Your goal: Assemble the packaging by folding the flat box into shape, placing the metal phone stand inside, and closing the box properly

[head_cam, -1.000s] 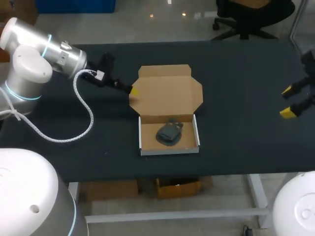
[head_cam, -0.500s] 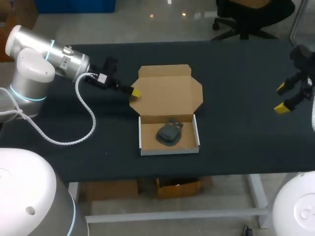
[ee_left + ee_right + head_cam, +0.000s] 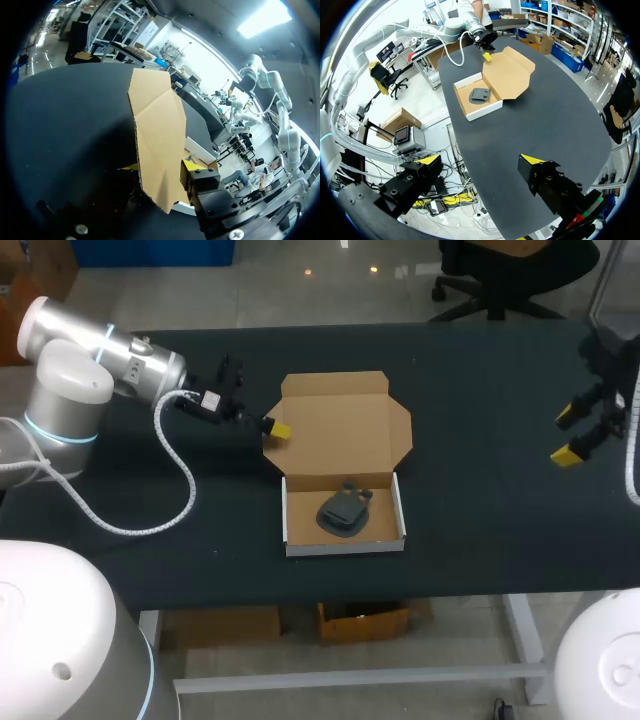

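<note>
**Asker:** Where were the grippers, and what did they hold?

**Describer:** The left gripper (image 3: 275, 428) sat right at the 9 o'clock corner of the lid (image 3: 340, 430). Whether it had actually clamped the cardboard could not be told. The right gripper (image 3: 565, 435) hung wide open and empty over the black table (image 3: 480, 500), well apart from the packaging, out toward 3 o'clock.

**Asker:** And the packaging itself?

**Describer:** The box (image 3: 345, 545) stood folded into a shallow tray with white walls near the table's middle. The dark metal phone stand (image 3: 344, 511) lay inside it. The brown lid stood open, tilted up and leaning back, at 12 o'clock from the tray.

**Asker:** Which step was that?

**Describer:** Folding and loading looked done, so closing seemed to be the step in hand. The next move would likely call for raising the lid by that corner and swinging it over toward 6 o'clock. Its edges would then need tucking inside the walls. The right gripper might need to come in and steady the tray against sliding.
</note>
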{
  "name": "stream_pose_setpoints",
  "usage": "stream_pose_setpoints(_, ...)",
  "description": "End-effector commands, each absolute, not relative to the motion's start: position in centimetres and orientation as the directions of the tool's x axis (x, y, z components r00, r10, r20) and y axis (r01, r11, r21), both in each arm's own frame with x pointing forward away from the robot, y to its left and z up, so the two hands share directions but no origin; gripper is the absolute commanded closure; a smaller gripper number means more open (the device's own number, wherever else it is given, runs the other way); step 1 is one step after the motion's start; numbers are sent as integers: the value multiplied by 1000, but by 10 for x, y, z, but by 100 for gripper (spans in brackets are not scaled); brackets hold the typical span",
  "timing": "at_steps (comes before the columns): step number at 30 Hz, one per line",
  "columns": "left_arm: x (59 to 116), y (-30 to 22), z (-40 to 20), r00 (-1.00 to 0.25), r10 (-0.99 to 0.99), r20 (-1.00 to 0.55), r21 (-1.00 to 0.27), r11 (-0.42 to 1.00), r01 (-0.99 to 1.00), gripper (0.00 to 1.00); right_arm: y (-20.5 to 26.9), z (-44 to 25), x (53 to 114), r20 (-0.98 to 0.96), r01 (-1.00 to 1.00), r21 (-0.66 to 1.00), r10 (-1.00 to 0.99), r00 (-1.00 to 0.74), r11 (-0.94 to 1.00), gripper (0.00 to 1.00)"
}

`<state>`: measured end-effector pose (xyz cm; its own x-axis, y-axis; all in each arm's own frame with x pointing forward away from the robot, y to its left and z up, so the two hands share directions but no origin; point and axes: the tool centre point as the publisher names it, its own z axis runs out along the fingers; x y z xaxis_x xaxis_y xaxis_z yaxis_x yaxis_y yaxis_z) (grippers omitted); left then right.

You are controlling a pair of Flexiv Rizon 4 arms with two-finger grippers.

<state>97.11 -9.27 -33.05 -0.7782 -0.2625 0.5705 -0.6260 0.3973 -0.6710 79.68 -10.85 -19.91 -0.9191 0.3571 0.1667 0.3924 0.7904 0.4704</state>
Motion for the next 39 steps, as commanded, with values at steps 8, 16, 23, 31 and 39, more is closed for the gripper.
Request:
stream_pose_setpoints(8, 965, -99, -332, -794, -222, 566, -692, 397, -603, 70, -104, -197, 800, 167, 389, 465, 352, -921, 796, 0)
stream_pose_setpoints(16, 963, -103, -330, -813, -199, 547, -710, 405, -576, 80, -101, -197, 802, 167, 383, 465, 345, -923, 798, 0)
stream_pose_setpoints(23, 963, -105, -330, -823, -181, 539, -719, 410, -561, 93, -100, -196, 803, 166, 378, 466, 341, -925, 800, 0)
stream_pose_setpoints(31, 961, -107, -329, -842, -156, 517, -738, 418, -530, 95, -99, -196, 804, 166, 375, 465, 337, -927, 802, 0)
stream_pose_setpoints(39, 958, -107, -328, -863, -130, 489, -760, 422, -494, 100, -98, -196, 804, 167, 372, 465, 333, -928, 803, 0)
